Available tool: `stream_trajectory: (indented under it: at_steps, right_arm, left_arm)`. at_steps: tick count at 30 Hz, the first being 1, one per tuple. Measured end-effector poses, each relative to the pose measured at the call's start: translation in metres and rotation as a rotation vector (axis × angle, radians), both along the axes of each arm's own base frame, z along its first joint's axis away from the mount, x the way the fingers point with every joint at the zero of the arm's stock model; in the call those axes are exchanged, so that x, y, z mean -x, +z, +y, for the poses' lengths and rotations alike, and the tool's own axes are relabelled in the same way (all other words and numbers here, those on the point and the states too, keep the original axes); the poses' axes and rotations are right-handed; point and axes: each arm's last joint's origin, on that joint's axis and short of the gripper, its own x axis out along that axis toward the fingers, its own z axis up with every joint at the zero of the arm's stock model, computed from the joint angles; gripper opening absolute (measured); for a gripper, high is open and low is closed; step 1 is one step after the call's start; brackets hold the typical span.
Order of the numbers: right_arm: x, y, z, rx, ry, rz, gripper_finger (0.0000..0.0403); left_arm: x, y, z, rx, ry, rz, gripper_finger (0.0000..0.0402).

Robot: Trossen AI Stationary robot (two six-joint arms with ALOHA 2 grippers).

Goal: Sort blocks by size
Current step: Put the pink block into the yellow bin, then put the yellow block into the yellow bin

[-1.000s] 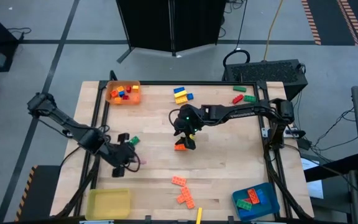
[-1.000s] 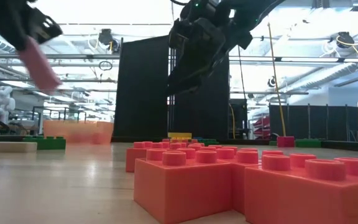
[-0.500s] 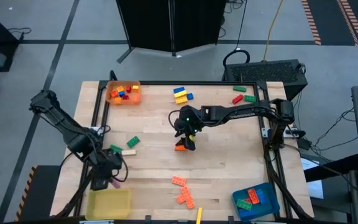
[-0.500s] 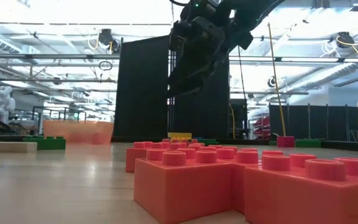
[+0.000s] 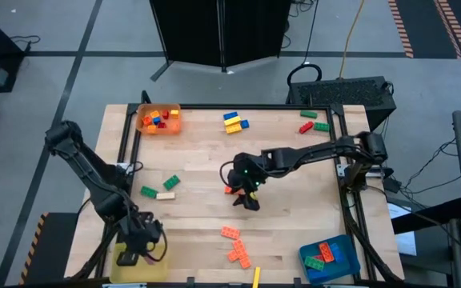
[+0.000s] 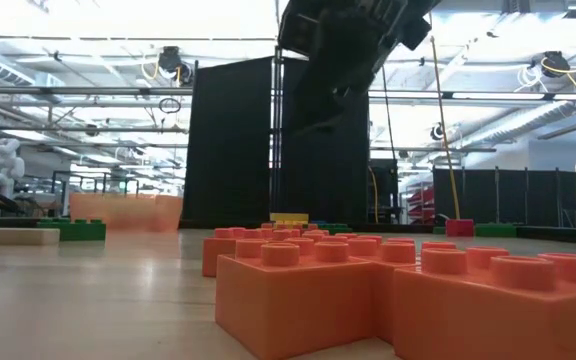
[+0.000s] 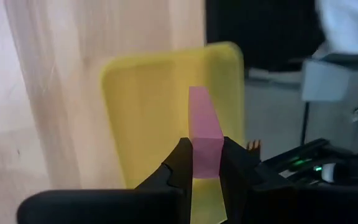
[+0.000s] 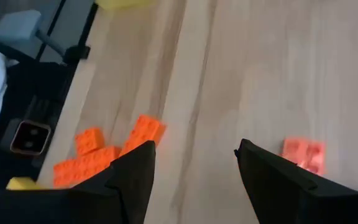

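My left gripper (image 7: 205, 163) clamps the pink block (image 7: 204, 132) by its flat sides over the yellow tray (image 7: 160, 112): light, rigid, slick plastic. Right gripper (image 8: 194, 165) fingers stand apart, empty.

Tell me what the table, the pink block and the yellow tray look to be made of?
Table: looks like pale wood, matte, with visible grain lines and plank seams.
Pink block, pinched in the left gripper: probably moulded plastic; smooth, even colour, crisp edges.
Yellow tray: likely plastic too; uniform colour, rounded corners, a slight sheen. From looks alone I cannot be sure.
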Motion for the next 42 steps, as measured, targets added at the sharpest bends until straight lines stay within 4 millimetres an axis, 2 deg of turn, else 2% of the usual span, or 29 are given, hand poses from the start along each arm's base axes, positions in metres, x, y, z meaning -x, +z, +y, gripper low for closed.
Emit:
stream_trajectory:
  at_steps: [8, 15, 22, 28, 33, 39, 42]
  right_arm:
    - [0.027, 0.006, 0.041, 0.001, 0.015, 0.189, 0.0219]
    - [0.048, 0.02, 0.069, 0.089, -0.031, 0.215, 0.0219]
    - [0.062, 0.02, 0.093, 0.146, -0.013, 0.249, 0.0219]
    - [0.07, 0.018, 0.107, 0.148, 0.012, 0.279, 0.0219]
    - [0.072, 0.017, 0.12, 0.145, 0.048, 0.262, 0.0219]
    - [0.067, 0.007, 0.15, 0.131, 0.151, 0.157, 0.0219]
    - [0.069, -0.004, 0.162, 0.157, 0.198, 0.176, 0.0219]
  left_arm:
    - [-0.004, -0.024, -0.011, -0.051, -0.041, 0.135, 0.0081]
    - [-0.005, -0.027, -0.012, -0.066, -0.04, 0.141, 0.009]
    - [-0.005, -0.027, -0.01, -0.072, -0.026, 0.151, 0.0092]
    - [-0.01, -0.025, 0.002, -0.093, 0.035, 0.183, 0.0093]
    - [-0.011, -0.019, 0.013, -0.111, -0.006, 0.155, 0.0093]
    - [-0.022, -0.013, 0.03, -0.226, -0.043, 0.012, 0.0093]
    - [-0.029, -0.013, 0.038, -0.298, -0.063, -0.073, 0.0093]
